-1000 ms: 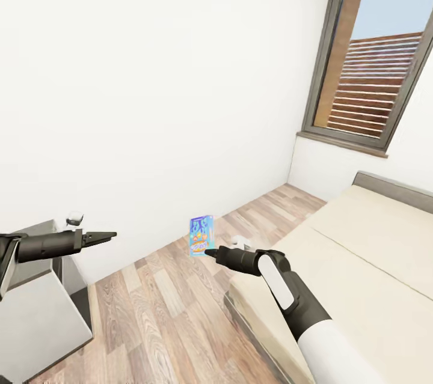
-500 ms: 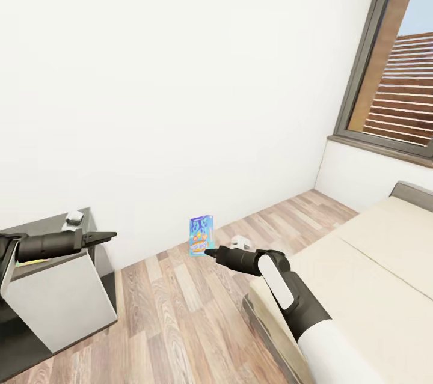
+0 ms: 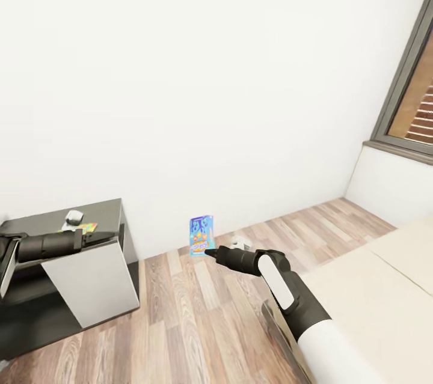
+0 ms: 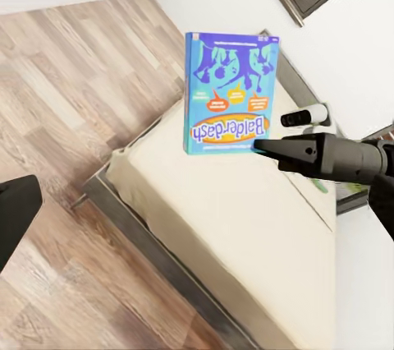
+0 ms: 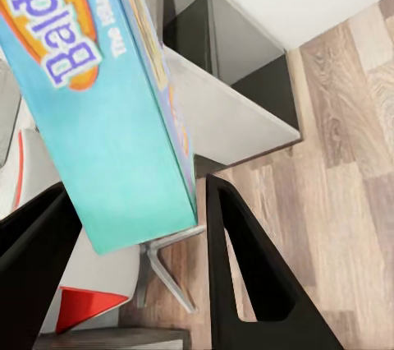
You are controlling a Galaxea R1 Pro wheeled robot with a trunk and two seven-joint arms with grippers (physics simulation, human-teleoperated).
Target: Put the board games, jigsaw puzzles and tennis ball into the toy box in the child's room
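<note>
One board game (image 3: 201,235) is riding upright, pinched by its bottom edge in the right gripper (image 3: 210,252); swinging could shake it loose. Left gripper (image 3: 107,236) is wide open, empty.

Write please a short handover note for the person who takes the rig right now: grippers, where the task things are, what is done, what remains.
Right gripper: shut on the blue board game, held upright in the air.
Left gripper: holds nothing; wide open.
Bed at the robot's right. A dark side unit at its left bears something colourful.
Done: one game picked up.
Left: carry it to the toy box, then the other toys.
</note>
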